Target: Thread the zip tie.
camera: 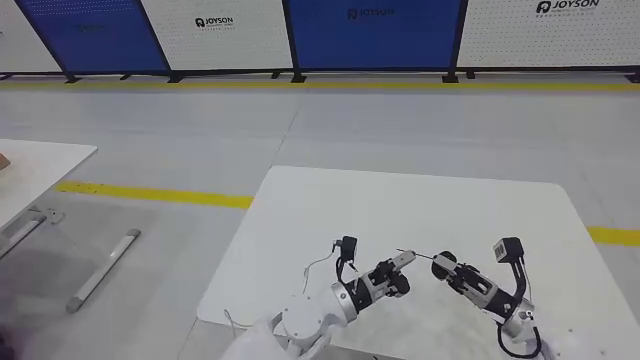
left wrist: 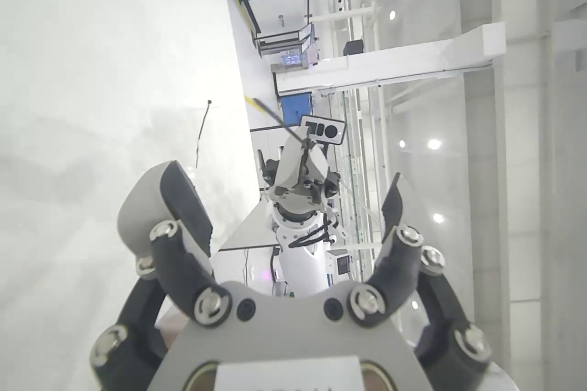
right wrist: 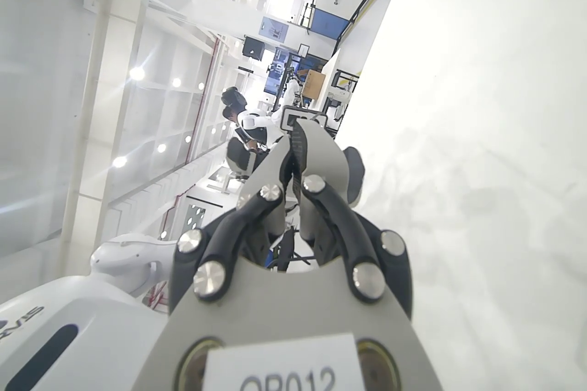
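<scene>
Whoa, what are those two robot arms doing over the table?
They're working on threading a zip tie. The right claw is shut on the thin black zip tie and holds it above the white table, with its free end sticking out toward the other arm. The left claw is open, faces it and holds nothing. The tie isn't looped through yet.

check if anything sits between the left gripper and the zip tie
Nothing visible does. The left gripper is open and faces the free end of the zip tie, which sticks out of the shut right gripper. Between them is just open air above the table.
</scene>
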### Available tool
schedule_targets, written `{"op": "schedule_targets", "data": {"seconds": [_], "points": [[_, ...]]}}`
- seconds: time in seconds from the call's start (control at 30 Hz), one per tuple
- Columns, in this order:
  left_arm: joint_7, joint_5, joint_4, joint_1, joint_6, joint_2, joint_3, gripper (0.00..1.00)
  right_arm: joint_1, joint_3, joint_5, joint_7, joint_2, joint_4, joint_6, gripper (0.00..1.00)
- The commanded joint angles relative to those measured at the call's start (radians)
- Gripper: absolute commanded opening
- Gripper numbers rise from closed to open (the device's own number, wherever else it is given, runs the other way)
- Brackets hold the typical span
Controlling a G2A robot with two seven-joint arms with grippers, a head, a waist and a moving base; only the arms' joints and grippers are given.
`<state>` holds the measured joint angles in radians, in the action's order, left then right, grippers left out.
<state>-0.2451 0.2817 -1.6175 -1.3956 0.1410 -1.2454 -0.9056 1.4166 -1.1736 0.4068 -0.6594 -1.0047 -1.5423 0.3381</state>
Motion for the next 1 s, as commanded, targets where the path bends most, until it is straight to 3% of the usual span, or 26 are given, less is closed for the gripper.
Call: {"op": "schedule_targets", "data": {"seconds": [0.0, 0.03, 0.43, 0.67, 0.97], "points": [[0.058, -0.027, 0.014, 0.016, 0.013, -0.008, 0.019, 1.0, 0.0, 0.0, 0.0, 0.0, 0.0, 0.0, 0.0, 0.0], [0.079, -0.039, 0.018, 0.02, 0.009, -0.011, 0.027, 1.0, 0.0, 0.0, 0.0, 0.0, 0.0, 0.0, 0.0, 0.0], [0.079, -0.039, 0.018, 0.02, 0.009, -0.011, 0.027, 1.0, 0.0, 0.0, 0.0, 0.0, 0.0, 0.0, 0.0, 0.0], [0.079, -0.039, 0.018, 0.02, 0.009, -0.011, 0.027, 1.0, 0.0, 0.008, -0.052, -0.015, -0.002, -0.01, -0.048, 0.0], [0.074, -0.068, 0.021, 0.021, 0.008, -0.011, 0.034, 1.0, 0.0, 0.007, -0.05, -0.016, -0.002, -0.01, -0.048, 0.0]]}}
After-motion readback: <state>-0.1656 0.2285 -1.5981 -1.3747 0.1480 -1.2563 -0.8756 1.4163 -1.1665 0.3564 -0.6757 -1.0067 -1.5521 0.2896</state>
